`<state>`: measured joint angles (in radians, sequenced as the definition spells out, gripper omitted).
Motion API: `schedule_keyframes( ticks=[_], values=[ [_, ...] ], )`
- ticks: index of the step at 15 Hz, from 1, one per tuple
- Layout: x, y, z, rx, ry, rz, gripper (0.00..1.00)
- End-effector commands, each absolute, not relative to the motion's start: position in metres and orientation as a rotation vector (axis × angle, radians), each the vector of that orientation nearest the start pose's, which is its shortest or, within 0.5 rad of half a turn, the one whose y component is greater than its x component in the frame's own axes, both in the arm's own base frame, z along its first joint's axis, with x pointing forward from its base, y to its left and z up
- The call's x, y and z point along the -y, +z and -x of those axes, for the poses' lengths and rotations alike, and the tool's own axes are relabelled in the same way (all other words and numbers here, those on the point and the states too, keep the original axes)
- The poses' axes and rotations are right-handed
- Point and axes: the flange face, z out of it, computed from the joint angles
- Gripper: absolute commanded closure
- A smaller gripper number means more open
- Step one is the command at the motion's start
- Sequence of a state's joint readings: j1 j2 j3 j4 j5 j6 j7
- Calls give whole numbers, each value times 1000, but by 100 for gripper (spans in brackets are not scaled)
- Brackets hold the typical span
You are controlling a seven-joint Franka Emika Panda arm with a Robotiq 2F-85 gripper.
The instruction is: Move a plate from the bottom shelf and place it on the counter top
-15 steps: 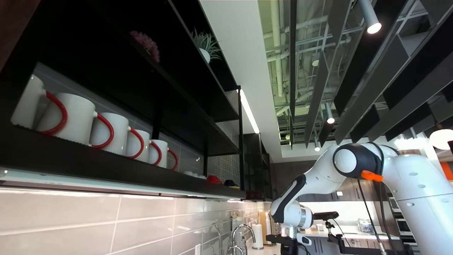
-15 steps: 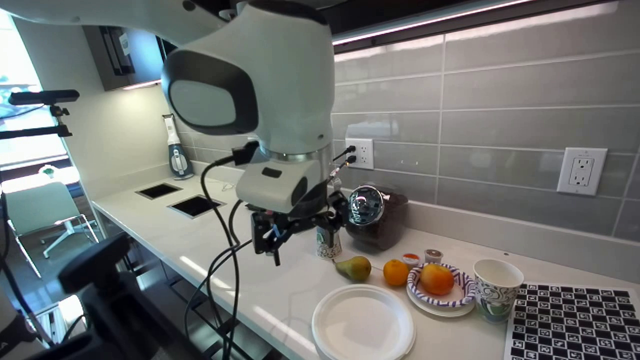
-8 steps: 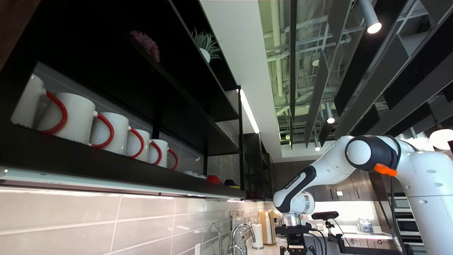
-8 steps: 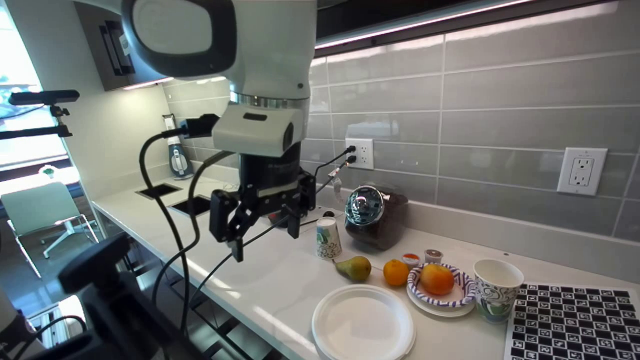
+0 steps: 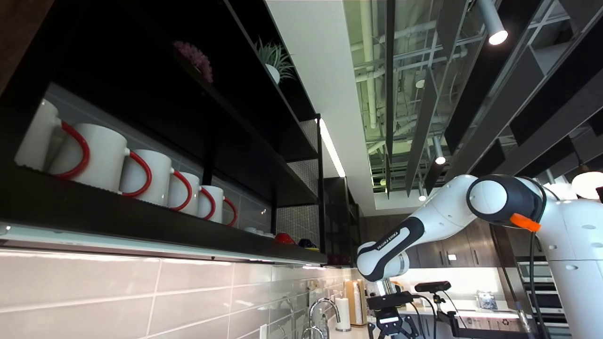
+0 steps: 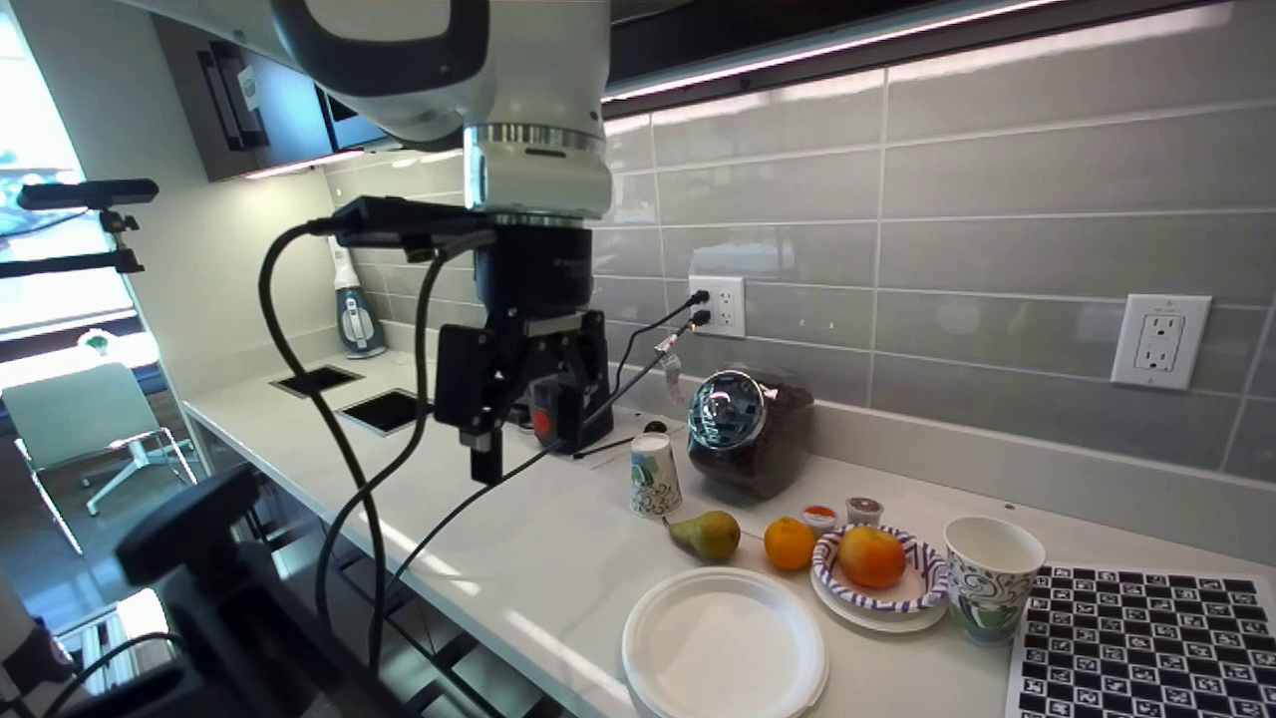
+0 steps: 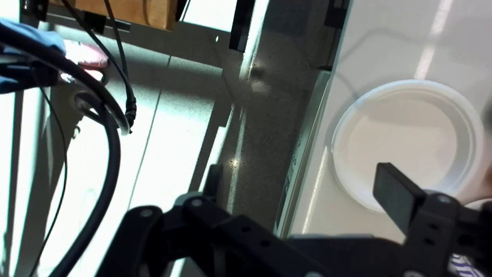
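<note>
Zero things fill my wide-spread black gripper [image 7: 301, 181]; fetching seems undone; next I'd reach the long black bottom shelf [image 5: 160, 223].

Gray tiled wall [image 6: 1007, 249] filled my backdrop in an exterior view: two white outlets [image 6: 1160, 341] set in it, light strip [image 6: 847, 53] glowing above. Window [image 6: 22, 120] was blown out bright, pale chair [image 6: 90, 414] below it in that view. In an exterior view, overhead I had dark baffles [image 5: 560, 87], exposed pipes [image 5: 366, 28], lit spotlights [image 5: 497, 36], a glowing globe lamp [image 5: 587, 184]; brown-gray cabinets [image 5: 478, 247] lined the far end. Wrist view gave me floor [image 7: 257, 134], partly dark, partly washed out white.
</note>
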<state>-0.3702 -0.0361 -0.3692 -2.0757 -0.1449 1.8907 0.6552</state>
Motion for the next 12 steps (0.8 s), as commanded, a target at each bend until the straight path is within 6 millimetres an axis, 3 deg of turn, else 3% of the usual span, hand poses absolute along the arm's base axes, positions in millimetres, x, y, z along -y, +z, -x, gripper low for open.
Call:
schedule_keyframes(
  ticks=[1,6,12],
  values=[
    [350,454,-372,-1766,270,2756,0],
    [349,468,-359,-1393,309,2979,0],
    [349,469,-359,-965,394,3232,0]
  ],
)
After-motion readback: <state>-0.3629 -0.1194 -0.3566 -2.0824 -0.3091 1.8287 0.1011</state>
